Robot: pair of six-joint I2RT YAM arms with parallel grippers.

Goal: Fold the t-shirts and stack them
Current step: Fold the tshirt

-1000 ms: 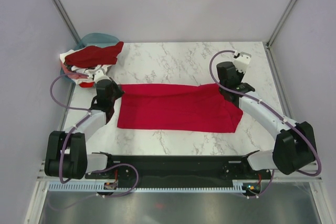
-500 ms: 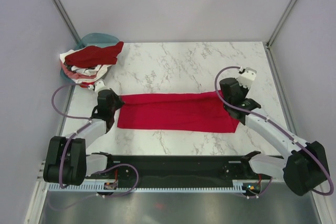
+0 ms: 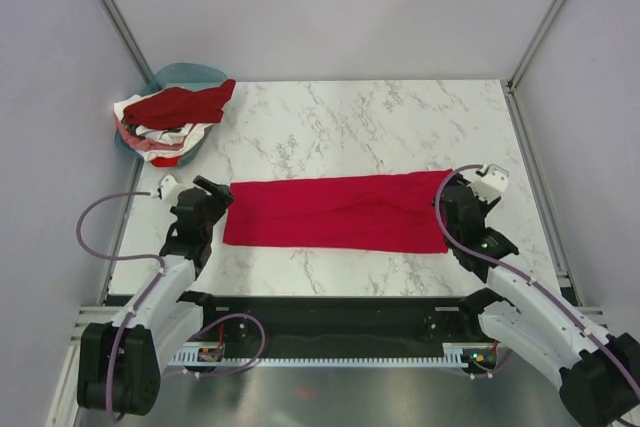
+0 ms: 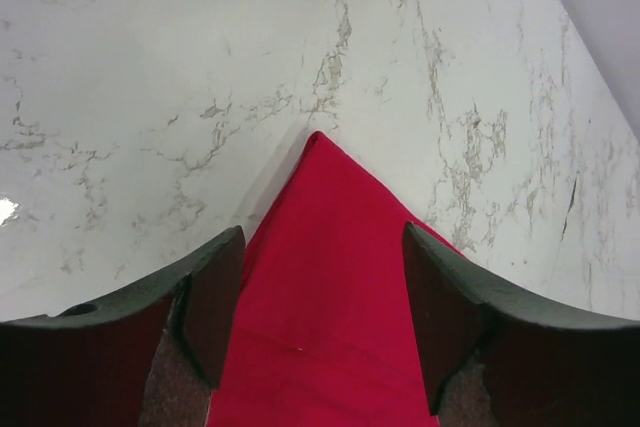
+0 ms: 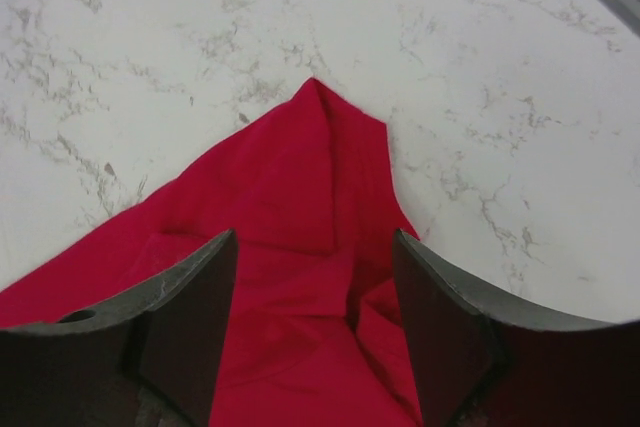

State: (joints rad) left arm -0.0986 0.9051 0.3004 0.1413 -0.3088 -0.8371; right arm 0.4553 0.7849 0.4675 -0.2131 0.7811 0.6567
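Your left gripper [image 4: 325, 287] stands spread, pinching nothing. The far-left corner of the crimson t-shirt [image 3: 335, 212] lies flat on the counter [image 3: 350, 117], under the gap and running out ahead of its fingers [image 4: 215, 297]. Your right gripper [image 5: 312, 287] is spread too and holds nothing. The shirt's opposite end sits under it and ahead, more rumpled, with a small ridge of cloth rising toward the corner.

The shirt stretches as a long, narrow band from one gripper straight across to the other. That looks like a lengthwise fold, and a gripper posted at each end fits keeping the band straight while it settles. I judge the fold only partly done, since the band is too long to stack. The wrinkled end by your right gripper may need smoothing.

Well beyond your left gripper, off to its outer side, a teal basin [image 3: 185, 74] holds the other shirts, heaped unfolded: a dark red shirt [image 3: 185, 104] on top and white cloth [image 3: 150, 132] beneath, spilling over the rim.
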